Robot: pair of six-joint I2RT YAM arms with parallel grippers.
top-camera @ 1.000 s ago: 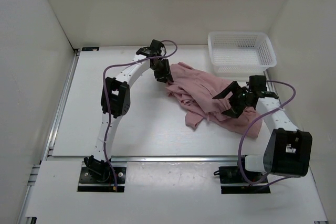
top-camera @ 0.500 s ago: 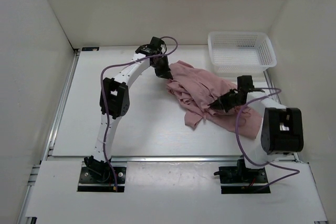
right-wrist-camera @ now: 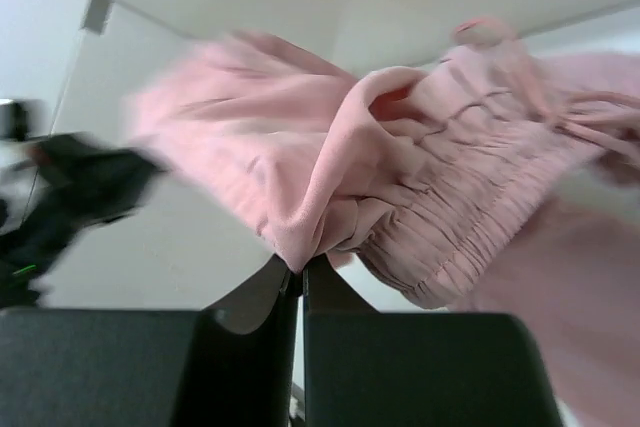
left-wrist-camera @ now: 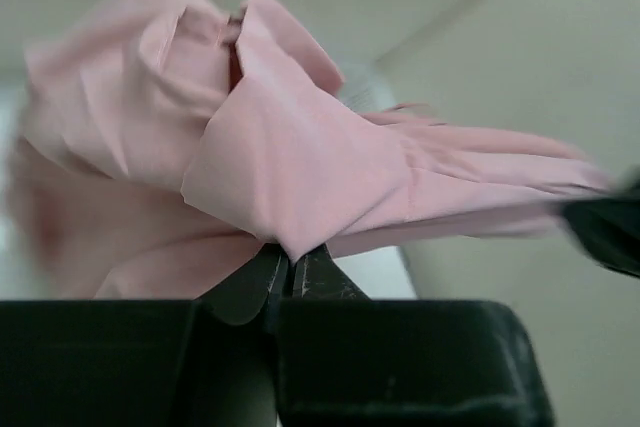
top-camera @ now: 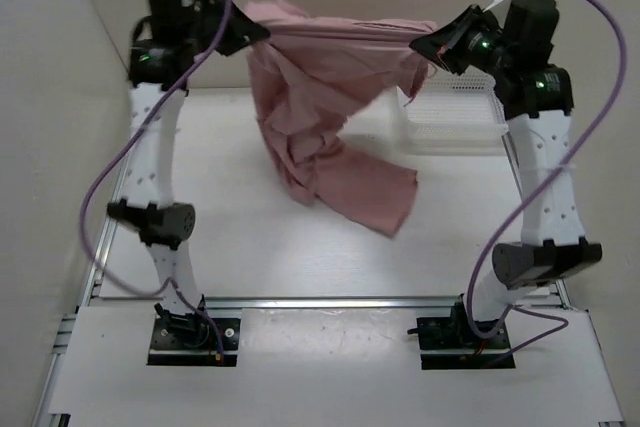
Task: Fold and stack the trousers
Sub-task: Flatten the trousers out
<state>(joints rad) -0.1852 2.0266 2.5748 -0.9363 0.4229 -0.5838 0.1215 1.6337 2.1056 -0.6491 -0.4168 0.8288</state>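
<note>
Trousers (top-camera: 320, 137), dusty-pink thin fabric, high over far table (top-camera: 210, 237) edge; L gripper (top-camera: 245, 35) + R gripper (top-camera: 432, 47) clamp cloth, stretched so legs hang.

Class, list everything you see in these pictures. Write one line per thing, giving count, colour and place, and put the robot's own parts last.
trousers: one pair, dusty pink, held up in the air between the two pincers, the rest hanging toward the table
basket: one, white mesh, far right of the table, partly behind the trousers
table: one, white, beneath everything
metal rail: one, silver, along the table's near edge
left arm, right arm: two, white with black joints, both raised high
left pincer: one, black, shut on the trousers
right pincer: one, black, shut on a gathered edge of the trousers
</note>
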